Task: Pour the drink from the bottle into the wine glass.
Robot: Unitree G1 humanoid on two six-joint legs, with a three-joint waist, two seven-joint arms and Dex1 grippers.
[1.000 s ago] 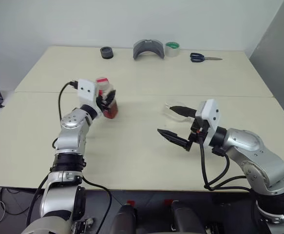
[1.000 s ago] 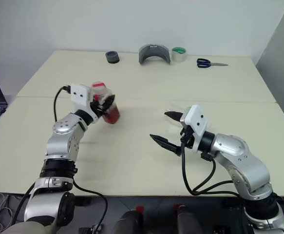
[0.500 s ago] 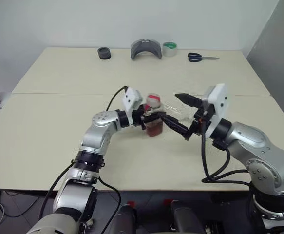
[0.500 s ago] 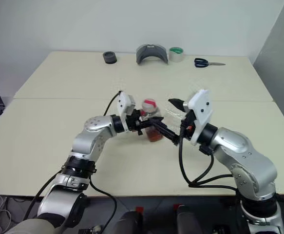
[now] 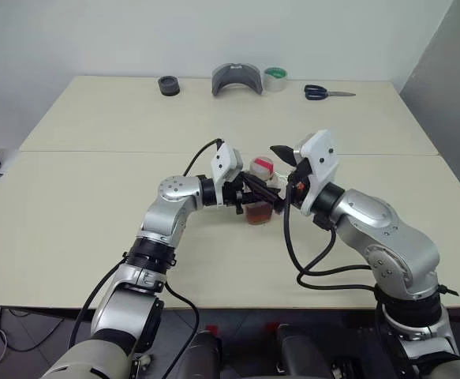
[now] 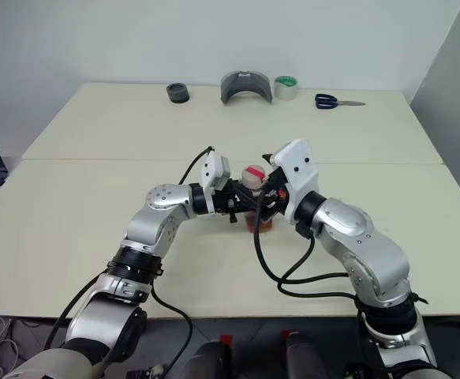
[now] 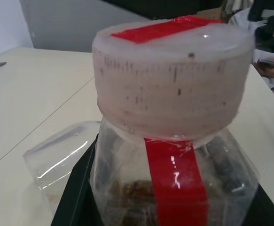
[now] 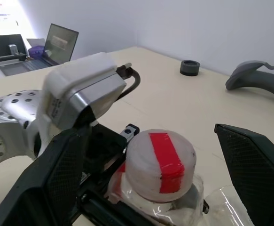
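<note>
L gripper (image 5: 249,192) jaws clenched on bottle (image 5: 259,201) body, cap (image 8: 161,165) on. R gripper (image 8: 151,169) jaws spread round cap. Light, thin plastic, prob squashy; grip cap rim, twist.

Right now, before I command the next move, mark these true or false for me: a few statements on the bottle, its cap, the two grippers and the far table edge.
1. The left gripper is shut on the small clear plastic bottle. True.
2. The red-and-white screw cap is off. False: it sits on the bottle.
3. The right gripper is open, a finger on either side of the cap. True.
4. The blue-handled scissors lie beside the bottle. False: they lie at the far table edge.
</note>
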